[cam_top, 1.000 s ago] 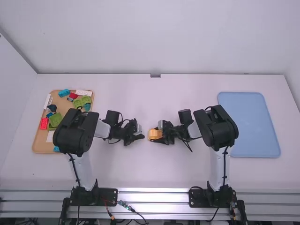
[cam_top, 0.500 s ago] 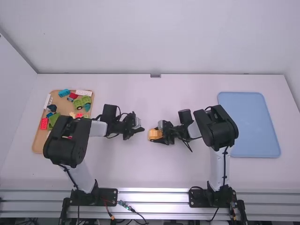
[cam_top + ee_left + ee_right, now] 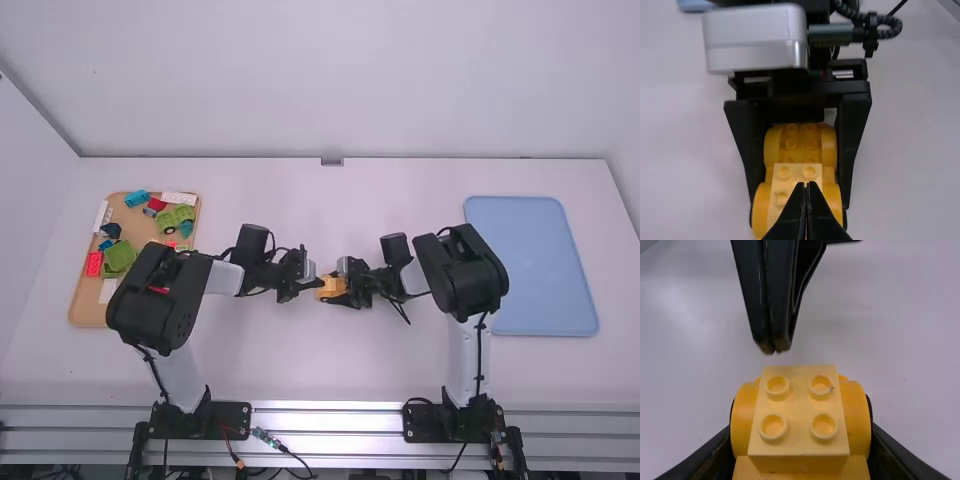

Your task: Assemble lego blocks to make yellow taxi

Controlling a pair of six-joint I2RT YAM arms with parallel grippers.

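Note:
Around mid-table my right gripper (image 3: 342, 288) is shut on the yellow taxi body (image 3: 328, 287), which has a lighter yellow block on top. The right wrist view has the right gripper (image 3: 802, 440) with a finger on each side of the yellow taxi body (image 3: 855, 415); four-stud lighter block (image 3: 799, 400) faces up. My left gripper (image 3: 318, 283) is at the taxi's left end. In the left wrist view the left gripper (image 3: 806, 186) has its fingertips together with nothing between them, in front of the lighter block (image 3: 795, 182). Whether they touch it I cannot tell.
At the left, a brown tray (image 3: 85, 312) holds several loose blocks, among them a green piece (image 3: 119, 256), a red brick (image 3: 94, 264) and a white brick (image 3: 179, 198). A light blue tray (image 3: 532, 265) lies on the right side.
My left gripper first lifted back a little, then moved right, up to the taxi body. The right arm has kept still with the yellow piece.

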